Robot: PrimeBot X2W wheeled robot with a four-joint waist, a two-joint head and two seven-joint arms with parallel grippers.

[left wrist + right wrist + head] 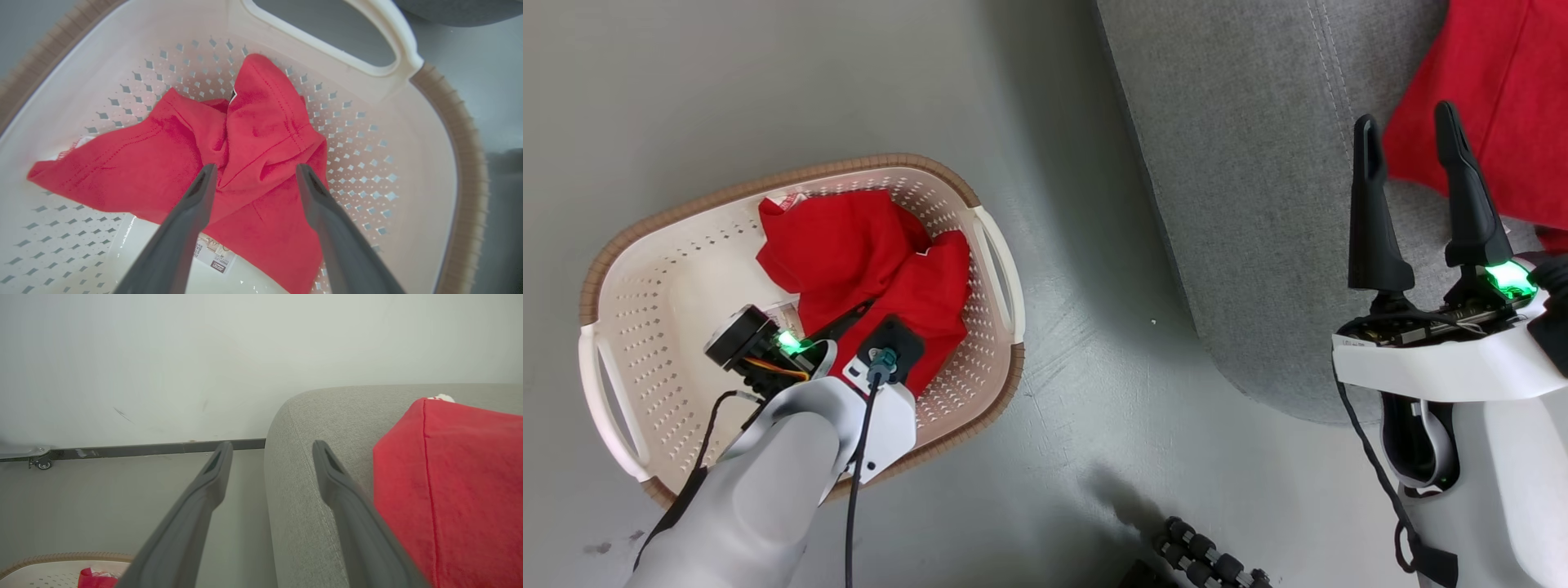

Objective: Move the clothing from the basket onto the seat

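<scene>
We see left gripper [256, 168] down inside basket [408, 163], fingers spread wide, straddling raised fold of crumpled red clothing [253, 134]; whether they touch it, we cannot tell. Label sticker [216, 259] peeks from under cloth edge. Basket on grey floor [1078, 392], near seat [1241, 204] corner. Our right gripper [1405, 118] over seat, fingers apart, holding nothing; second red garment [1494, 98] just beside. Left forearm [768, 482] covers part of basket.
</scene>
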